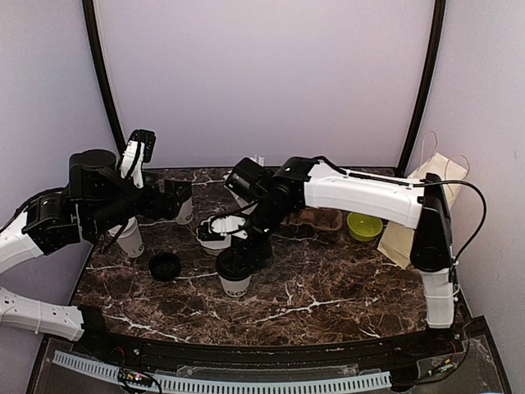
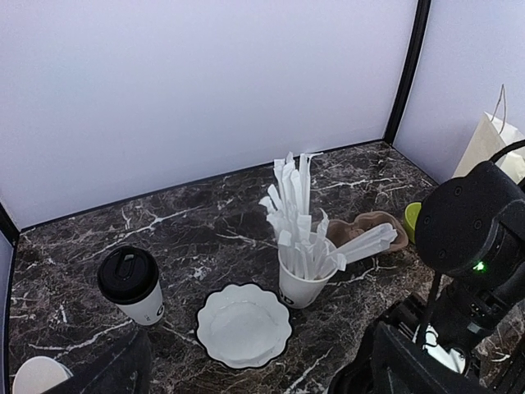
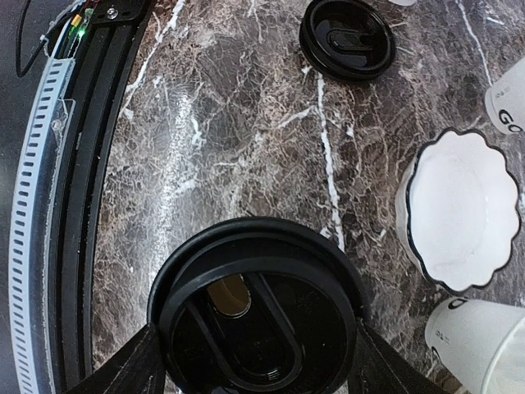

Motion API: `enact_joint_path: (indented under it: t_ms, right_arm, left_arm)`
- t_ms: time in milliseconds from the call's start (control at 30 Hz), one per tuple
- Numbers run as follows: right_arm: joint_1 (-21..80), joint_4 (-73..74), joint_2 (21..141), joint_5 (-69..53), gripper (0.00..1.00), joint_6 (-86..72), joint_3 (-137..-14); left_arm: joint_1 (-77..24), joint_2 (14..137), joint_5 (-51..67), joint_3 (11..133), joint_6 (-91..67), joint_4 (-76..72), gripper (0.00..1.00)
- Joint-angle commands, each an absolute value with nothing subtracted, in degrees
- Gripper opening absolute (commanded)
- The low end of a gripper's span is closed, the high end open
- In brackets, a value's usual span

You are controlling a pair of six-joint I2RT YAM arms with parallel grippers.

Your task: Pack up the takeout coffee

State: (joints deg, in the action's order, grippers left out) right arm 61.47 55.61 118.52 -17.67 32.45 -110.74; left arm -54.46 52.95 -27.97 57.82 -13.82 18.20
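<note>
One takeout coffee (image 1: pixel 235 275), a white cup with a black lid (image 3: pixel 258 316), stands near the table's front middle. My right gripper (image 1: pixel 246 250) (image 3: pixel 256 365) reaches down over it, and its fingers (image 3: pixel 123 369) press against the lid's rim from both sides. Brown coffee shows through the sip hole. A second lidded takeout coffee (image 2: pixel 131 283) stands left of the scalloped bowl in the left wrist view. My left gripper (image 1: pixel 180 201) (image 2: pixel 250 369) hangs open above the table with nothing between its fingers.
A loose black lid (image 1: pixel 165 265) (image 3: pixel 347 37) lies front left. Behind it are a white scalloped bowl (image 1: pixel 215 234) (image 2: pixel 244 324), a cup of straws (image 2: pixel 303 279), a cardboard carrier (image 1: pixel 316 219), a green bowl (image 1: pixel 363 226) and a paper bag (image 1: pixel 422 205). Another white cup (image 1: pixel 131 240) stands under the left arm.
</note>
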Motion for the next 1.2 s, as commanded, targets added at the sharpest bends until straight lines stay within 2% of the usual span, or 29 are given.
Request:
enact_joint_path:
  t_ms: [0,167,333,467,633,800,933,1067,1133,1167]
  right_arm:
    - [63.3,57.8,122.8,-19.3,0.69,30.0,-119.2]
    - [63.6,58.7,126.8,-19.0,0.71,28.8,-122.8]
    - [63.6,59.0,127.7,-17.9,0.85,27.4,-123.2]
    - [63.6,59.4,125.1,-18.7,0.91,27.6,-122.3]
    - [63.2,61.2,118.5,-19.8,0.92,28.7,-119.6]
    - [59.6,61.5,107.6,-21.7,0.91,31.7,-107.1]
    - [54.0,57.8,97.6,-22.5,0.91,32.5,-92.4]
    - [49.5,53.3,89.9,-22.8,0.91,31.5,-83.1]
    - [47.8,51.3,87.6,-23.6,0.91,31.2,-79.6]
    - [46.8,50.1,86.8,-23.9,0.91,31.3,-78.0]
  left_arm:
    - [-53.9,50.6,-29.6,59.1,-15.2,22.2,0.95]
    - [-53.8,49.3,-29.8,59.5,-15.4,25.1,0.95]
    - [-53.8,50.2,-27.8,60.0,-15.2,26.3,0.95]
    - [-53.8,52.8,-25.5,61.7,-14.6,29.4,0.93]
    - [-53.8,57.3,-18.9,65.5,-13.0,37.8,0.89]
    - [-54.2,62.1,-7.7,66.4,-10.8,44.2,0.86]
    - [-56.1,65.8,-4.6,66.5,-8.9,46.5,0.86]
    - [-57.7,70.4,-3.0,68.1,-6.3,48.1,0.86]
    - [-58.0,72.7,-3.1,69.1,-5.2,48.7,0.87]
    - [-58.2,74.2,-2.8,69.8,-4.7,49.0,0.93]
